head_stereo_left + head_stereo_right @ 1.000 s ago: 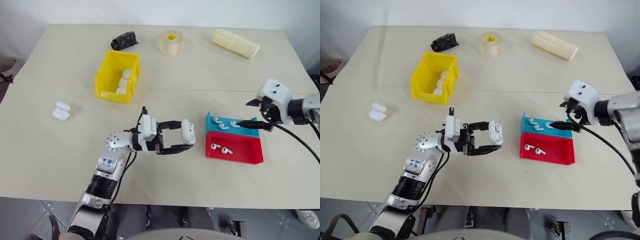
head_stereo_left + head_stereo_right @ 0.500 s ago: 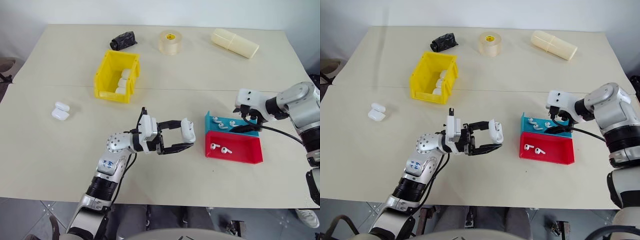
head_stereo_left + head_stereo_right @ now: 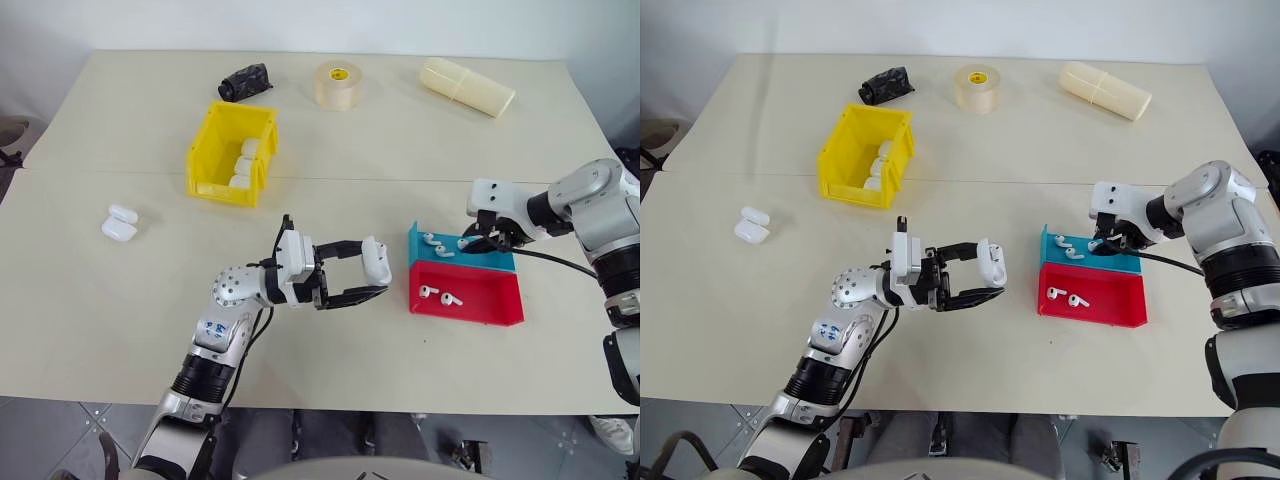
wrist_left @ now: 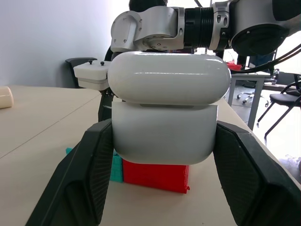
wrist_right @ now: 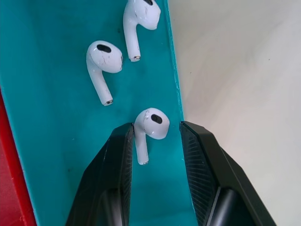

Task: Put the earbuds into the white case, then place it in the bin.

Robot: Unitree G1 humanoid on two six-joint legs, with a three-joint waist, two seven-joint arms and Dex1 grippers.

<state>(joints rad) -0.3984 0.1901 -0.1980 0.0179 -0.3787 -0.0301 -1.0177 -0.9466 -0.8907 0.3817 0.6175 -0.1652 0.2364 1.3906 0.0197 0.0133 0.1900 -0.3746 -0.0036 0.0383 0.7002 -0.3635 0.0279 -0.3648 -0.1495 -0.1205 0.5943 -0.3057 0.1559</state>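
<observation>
My left gripper (image 3: 372, 270) is shut on the white case (image 3: 377, 260), holding it above the table's middle with its lid open (image 4: 164, 113). My right gripper (image 5: 156, 126) reaches down into the teal tray (image 3: 495, 262), where its fingers stand on either side of one earbud (image 5: 150, 123). One finger touches the earbud and a small gap shows at the other. Two more earbuds (image 5: 101, 61) lie further along the same tray. The red tray (image 3: 490, 300) beside it holds two earbuds (image 3: 440, 296). The yellow bin (image 3: 205, 165) stands at the back left.
Several white cases (image 3: 243, 165) lie inside the bin. Another open white case (image 3: 119, 222) rests on the table at the left. A tape roll (image 3: 339, 84), a black object (image 3: 246, 81) and a cream roll (image 3: 469, 86) line the far edge.
My right gripper has swung left and down into the teal tray, and its fingers have narrowed around an earbud. The left gripper with the case has stayed still.
</observation>
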